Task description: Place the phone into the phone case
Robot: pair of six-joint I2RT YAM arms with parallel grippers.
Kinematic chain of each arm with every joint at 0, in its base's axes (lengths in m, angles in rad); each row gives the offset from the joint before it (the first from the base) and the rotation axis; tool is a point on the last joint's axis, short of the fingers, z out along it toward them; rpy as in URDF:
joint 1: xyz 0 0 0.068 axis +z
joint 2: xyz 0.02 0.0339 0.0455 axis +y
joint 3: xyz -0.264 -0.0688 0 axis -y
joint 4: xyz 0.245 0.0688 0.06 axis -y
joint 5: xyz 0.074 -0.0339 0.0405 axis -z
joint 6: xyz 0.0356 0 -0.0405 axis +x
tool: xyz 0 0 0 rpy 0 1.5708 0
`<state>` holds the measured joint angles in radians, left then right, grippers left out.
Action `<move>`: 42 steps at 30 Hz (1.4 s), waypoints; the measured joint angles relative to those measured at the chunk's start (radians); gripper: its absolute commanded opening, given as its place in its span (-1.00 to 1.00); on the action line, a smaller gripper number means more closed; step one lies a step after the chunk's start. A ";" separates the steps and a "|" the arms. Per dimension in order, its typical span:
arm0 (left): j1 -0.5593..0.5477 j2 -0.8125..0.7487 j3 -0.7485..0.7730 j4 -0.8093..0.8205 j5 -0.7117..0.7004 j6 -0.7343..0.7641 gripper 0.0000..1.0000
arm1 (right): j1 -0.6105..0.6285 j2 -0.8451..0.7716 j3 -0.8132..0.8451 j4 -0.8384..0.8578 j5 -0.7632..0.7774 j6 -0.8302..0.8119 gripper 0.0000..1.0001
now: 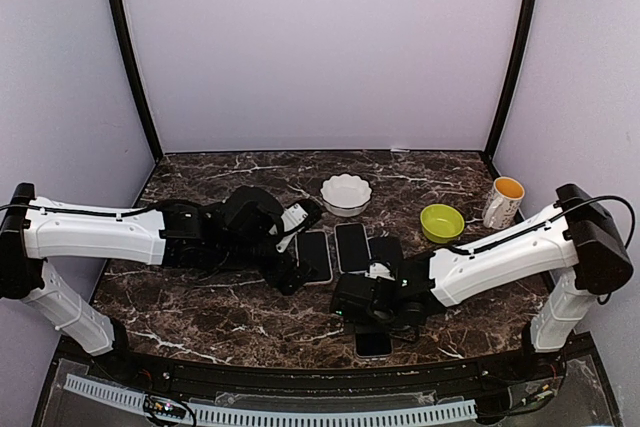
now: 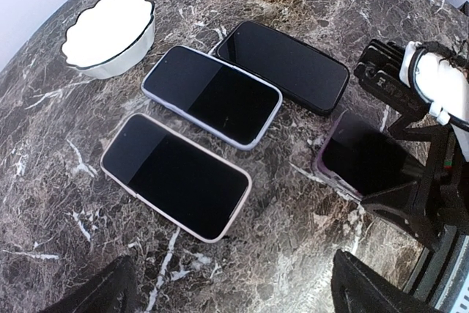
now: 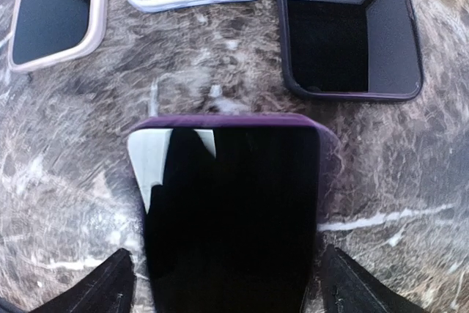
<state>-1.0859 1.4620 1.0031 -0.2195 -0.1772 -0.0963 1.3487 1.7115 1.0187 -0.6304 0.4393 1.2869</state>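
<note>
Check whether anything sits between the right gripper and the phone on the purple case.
Nothing visible does. The phone on the purple case lies on the table directly between the right gripper's open fingers, with no other object in the gap.

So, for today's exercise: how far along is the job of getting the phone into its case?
Not done yet: the phone lies on the purple case but is not pressed into it, the purple rim showing past it at the far end and one side. In hand: nothing. The right hand straddles it with fingers apart, and the left hand is open and empty. Left: pressing the phone down into the case, then pulling the arms away.
</note>
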 measured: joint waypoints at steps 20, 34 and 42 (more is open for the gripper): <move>-0.025 0.158 0.032 0.009 0.205 0.029 0.22 | -0.059 -0.199 -0.064 0.071 -0.160 -0.134 0.81; -0.030 0.478 0.307 -0.057 0.365 0.003 -0.17 | -0.225 -0.294 -0.352 0.371 -0.302 -0.224 0.60; -0.029 0.554 0.352 -0.127 0.401 -0.033 -0.28 | -0.232 -0.273 -0.399 0.493 -0.347 -0.240 0.43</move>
<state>-1.1149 2.0155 1.3552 -0.3462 0.2237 -0.1295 1.1164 1.4387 0.6201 -0.1371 0.0921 1.0466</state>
